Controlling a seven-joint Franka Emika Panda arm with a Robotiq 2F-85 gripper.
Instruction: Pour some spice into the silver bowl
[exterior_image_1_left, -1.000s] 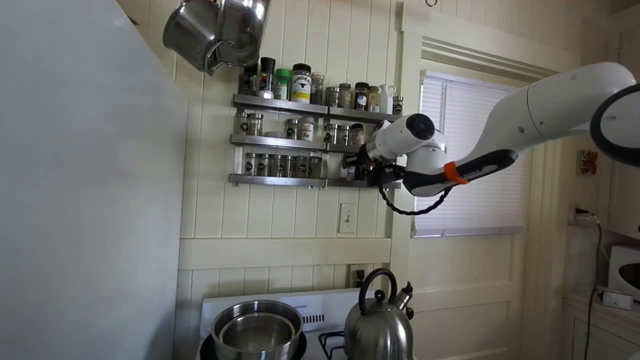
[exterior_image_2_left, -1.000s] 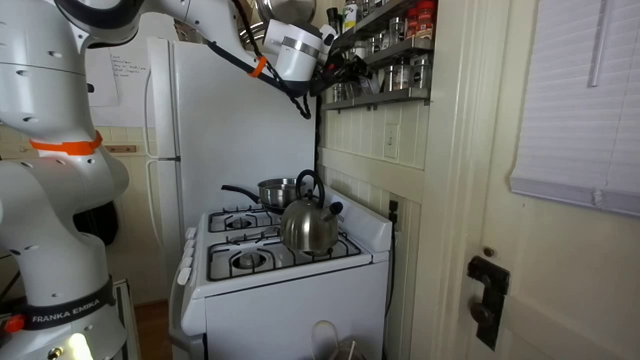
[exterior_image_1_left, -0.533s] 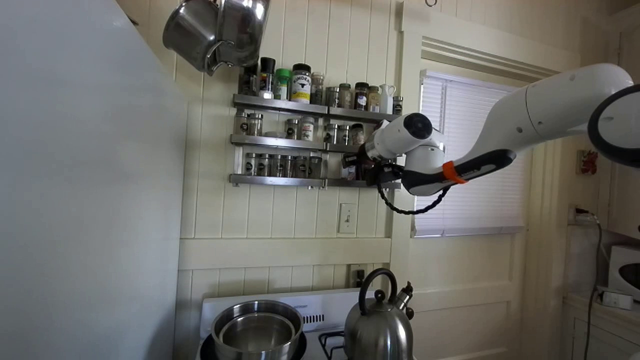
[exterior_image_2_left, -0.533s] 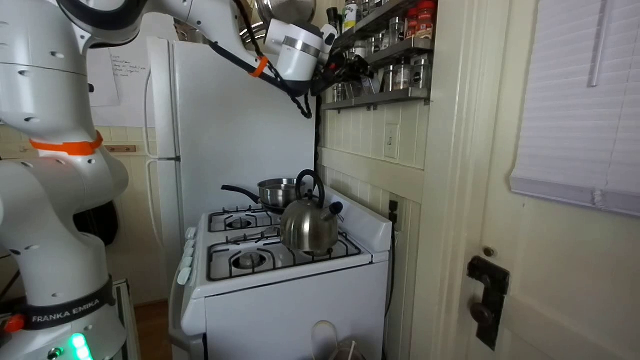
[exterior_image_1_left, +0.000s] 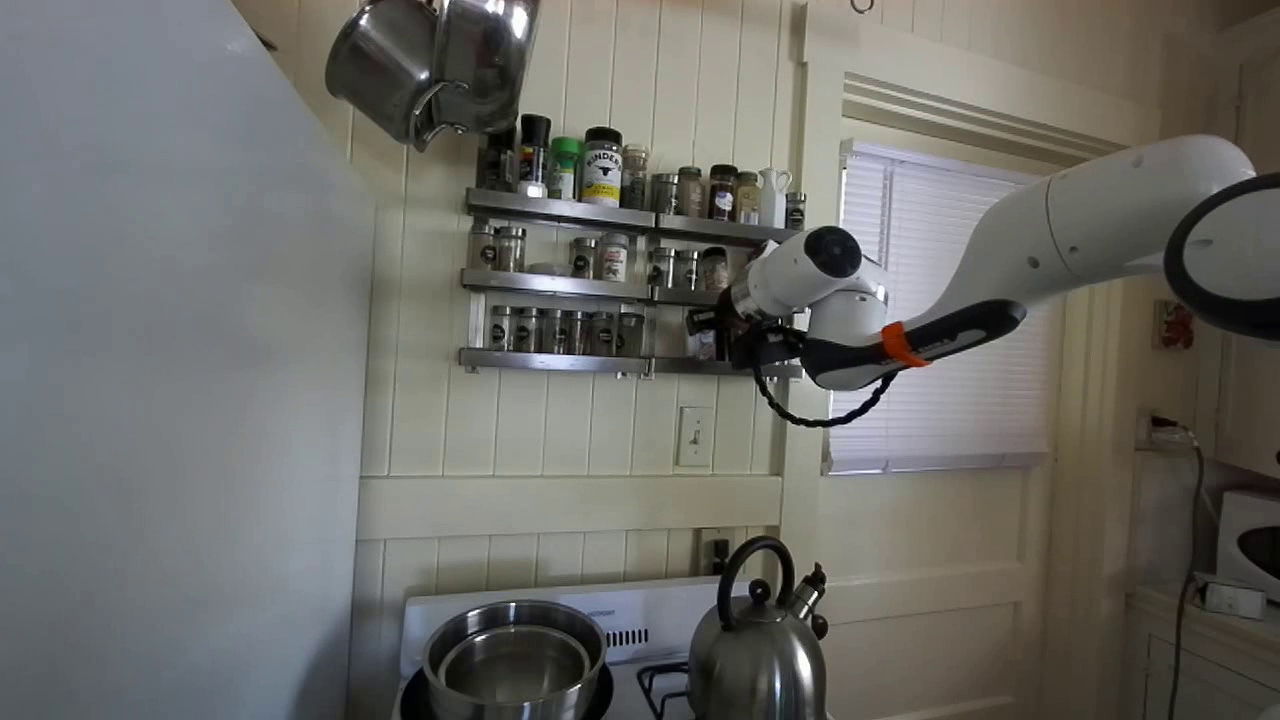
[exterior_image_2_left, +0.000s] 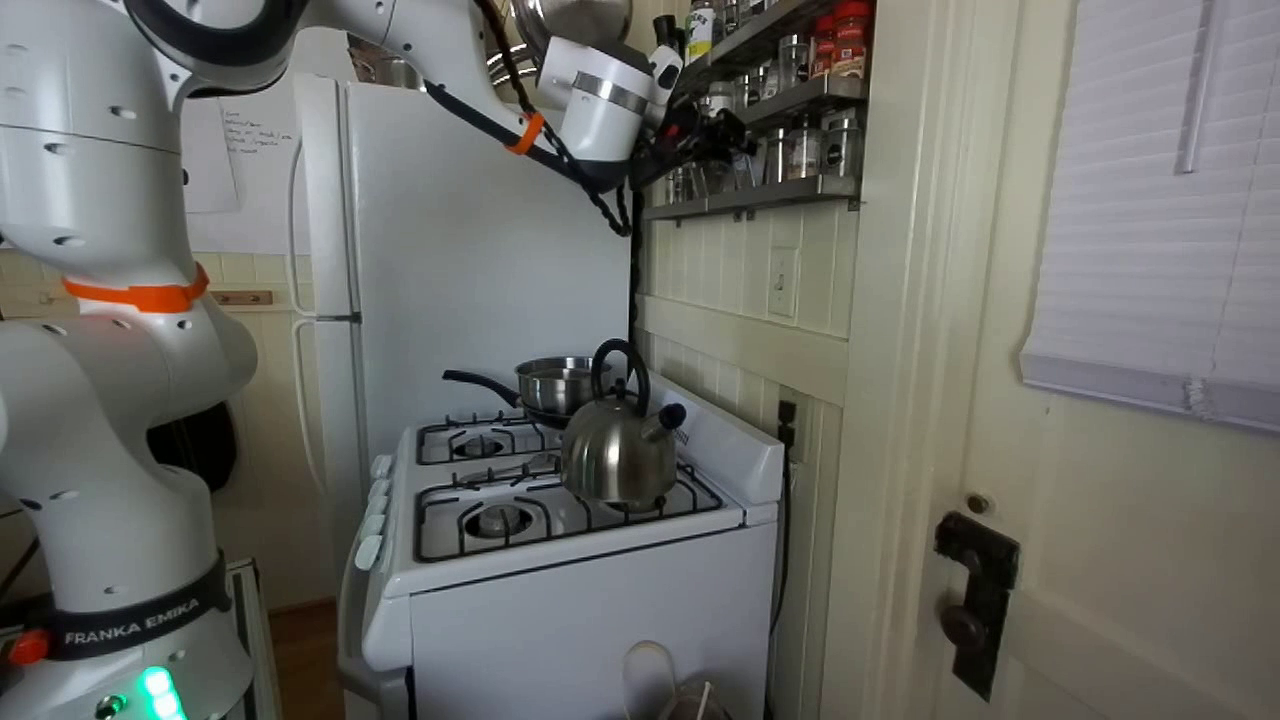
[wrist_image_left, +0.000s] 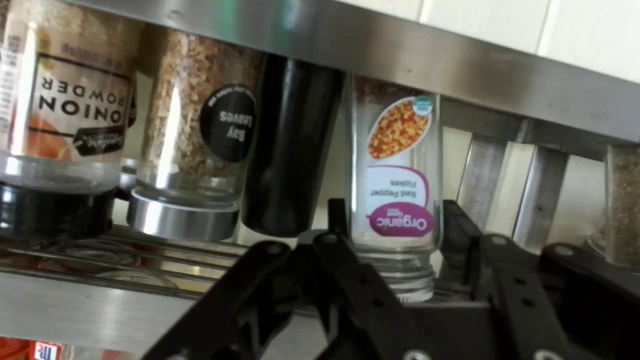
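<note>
The gripper (wrist_image_left: 395, 217) is clenched on the red pepper flakes jar (wrist_image_left: 397, 175), with a dark fingertip (wrist_image_left: 337, 215) against each flank of the glass. The fingers stand only as far apart as the jar is wide, and the jar fills the space between them. In the wrist view the lettering is upside down; read the right way up, the grip lies high on the jar, just under its shoulder, and the clear threaded neck shows above the fingertips. The jar's base is hidden behind the front lip of the steel shelf (wrist_image_left: 360, 40), and whether it bears on the shelf I cannot tell. A dark red layer shows low inside the jar.

Next to the jar on that shelf stands a black cylinder (wrist_image_left: 292, 150); beyond it, farther from the jar, come the bay leaves jar (wrist_image_left: 195, 120) and then the onion powder jar (wrist_image_left: 70, 105). On that side the fingertip sits in the gap between the jar and the cylinder.

In both exterior views the arm (exterior_image_1_left: 1080, 225) reaches up to the jar's place, and the gripper's dark fingers are hard to make out against the shadowed shelf.

The silver bowl (exterior_image_1_left: 515, 612) is well below the jar and off toward the refrigerator (exterior_image_2_left: 490, 250), sitting in a black pan (exterior_image_1_left: 416, 700) on the stove (exterior_image_2_left: 580, 600). The kettle (exterior_image_1_left: 757, 660) stands on the stove too, well below the jar and more nearly straight beneath it.
</note>
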